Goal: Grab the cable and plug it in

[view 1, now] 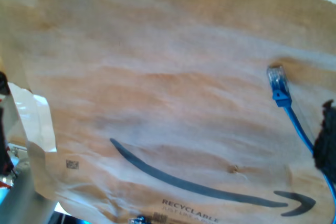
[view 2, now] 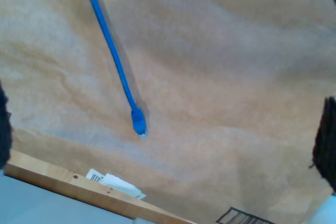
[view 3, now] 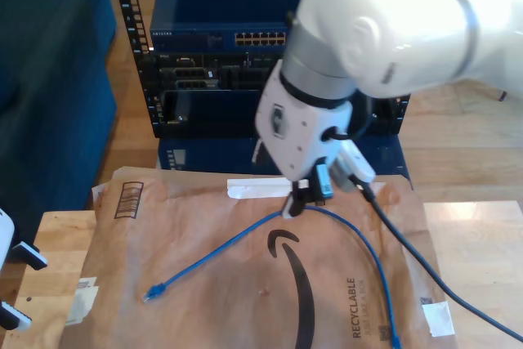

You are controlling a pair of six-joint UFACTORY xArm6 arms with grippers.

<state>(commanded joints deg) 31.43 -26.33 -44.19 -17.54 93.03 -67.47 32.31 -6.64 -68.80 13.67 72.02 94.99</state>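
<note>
A bright-blue cable [view 3: 221, 251] sprawls across a flattened brown paper mailer [view 3: 204, 300] on a wooden table [view 3: 49, 243], in front of a rack of network gear [view 3: 245, 79]. Its middle rises to a bend directly under my first gripper [view 3: 306, 200], which hangs from the large white arm reaching in from the exterior view's right. One end runs toward the exterior view's left and finishes in a translucent blue plug [view 3: 153, 292] lying on the paper; the other end trails toward the lower edge of the exterior view. In the first wrist view the plug [view 1: 276, 80] rests flat, and the cable [view 1: 299, 124] passes a dark finger [view 1: 326, 140]. The jaws appear spread wide, and I cannot tell whether the finger touches the cable. My second gripper [view 3: 20, 288] waits at the exterior view's left edge with its fingers [view 2: 325, 140] far apart and nothing held, the plug [view 2: 138, 121] on the paper ahead of it.
</note>
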